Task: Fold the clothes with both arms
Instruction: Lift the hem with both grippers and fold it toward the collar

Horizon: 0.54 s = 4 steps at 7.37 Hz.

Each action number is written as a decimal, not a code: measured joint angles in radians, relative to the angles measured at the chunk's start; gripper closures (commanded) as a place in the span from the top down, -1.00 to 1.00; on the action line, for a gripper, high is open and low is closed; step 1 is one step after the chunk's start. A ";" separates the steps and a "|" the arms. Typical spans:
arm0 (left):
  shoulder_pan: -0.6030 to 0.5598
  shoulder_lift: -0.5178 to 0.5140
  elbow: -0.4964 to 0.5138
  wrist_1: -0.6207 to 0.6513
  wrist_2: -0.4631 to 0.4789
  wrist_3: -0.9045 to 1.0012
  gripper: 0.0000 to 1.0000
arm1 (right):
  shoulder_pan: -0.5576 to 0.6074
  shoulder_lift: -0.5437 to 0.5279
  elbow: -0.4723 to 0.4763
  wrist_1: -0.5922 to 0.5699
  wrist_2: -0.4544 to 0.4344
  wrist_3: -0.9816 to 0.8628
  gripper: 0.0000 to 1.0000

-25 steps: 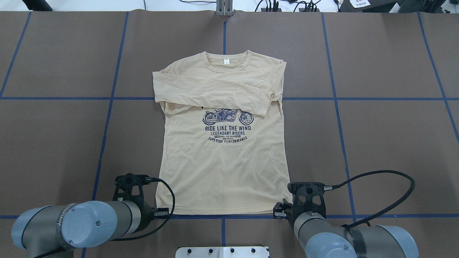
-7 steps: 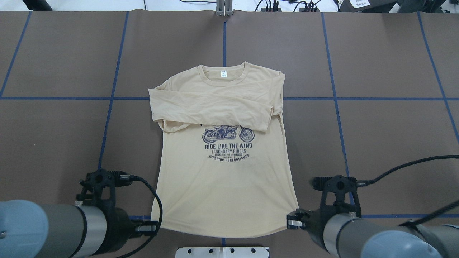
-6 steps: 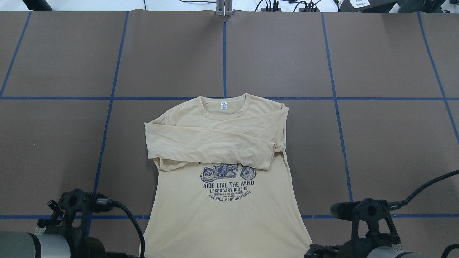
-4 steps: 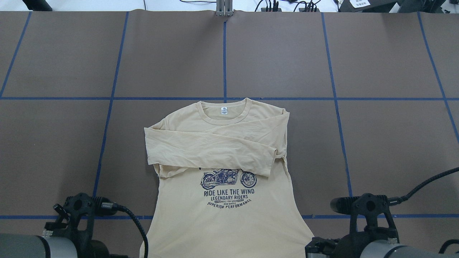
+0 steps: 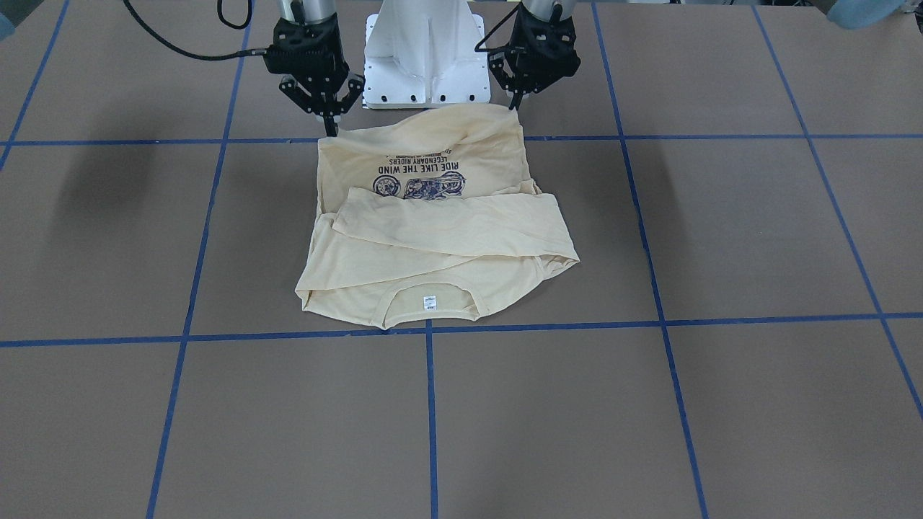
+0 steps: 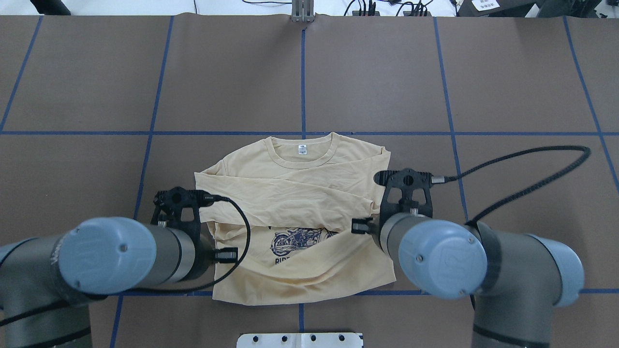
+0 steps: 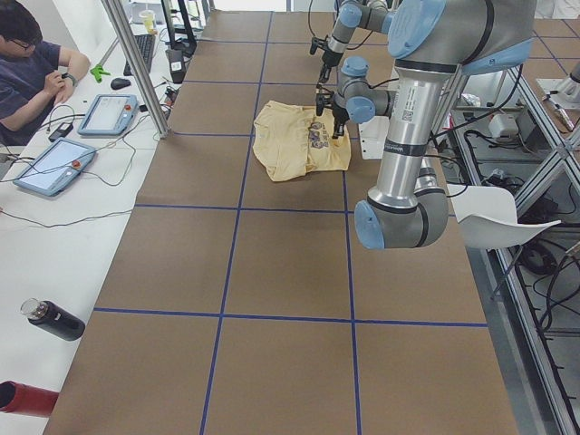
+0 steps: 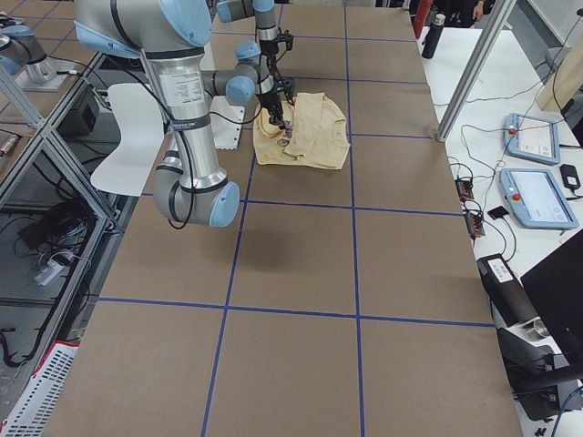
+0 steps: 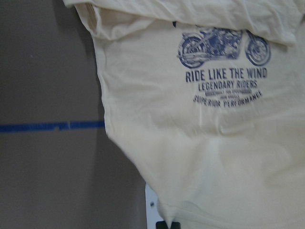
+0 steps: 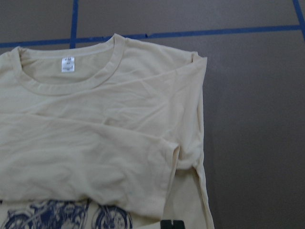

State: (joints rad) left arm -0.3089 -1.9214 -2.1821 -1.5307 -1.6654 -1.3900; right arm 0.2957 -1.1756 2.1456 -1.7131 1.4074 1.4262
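**Two grippers holding one shirt up by its hem**

One shirt (image 5: 433,245) is lying on the table (image 5: 721,216), close in front of the white base (image 5: 425,50). Its collar (image 10: 71,88) is pointing away from the robot and sitting just beside a blue tape line. Its two sleeves (image 5: 461,223) are lying folded across the chest and are covering the top edge of the single navy print (image 9: 224,45). Under the motorcycle, the words are reading "RIDE LIKE THE WIND". One small white tag (image 5: 430,302) is showing inside the collar.

Two arms are working at the hem (image 5: 447,119), one at each corner. The right gripper (image 5: 331,128) is pinching the corner on its own side, with its jaws closed down onto the cloth. The left gripper (image 5: 516,103) is gripping the opposite corner in the same way. Between the two, the hem is hanging clear of the table in a shallow sag, while the chest and collar end are resting flat.

In the overhead view the left arm (image 6: 111,256) and the right arm (image 6: 445,261) are standing at either flank of the shirt and hiding their own fingertips. There the lower body of the shirt is doubling over towards the print
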 measured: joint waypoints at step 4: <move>-0.179 -0.038 0.034 -0.002 0.003 0.047 -1.00 | 0.184 0.043 -0.133 0.158 0.052 -0.071 -1.00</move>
State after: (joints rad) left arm -0.4878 -1.9592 -2.1486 -1.5329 -1.6627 -1.3429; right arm 0.4795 -1.1323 2.0125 -1.5554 1.4593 1.3554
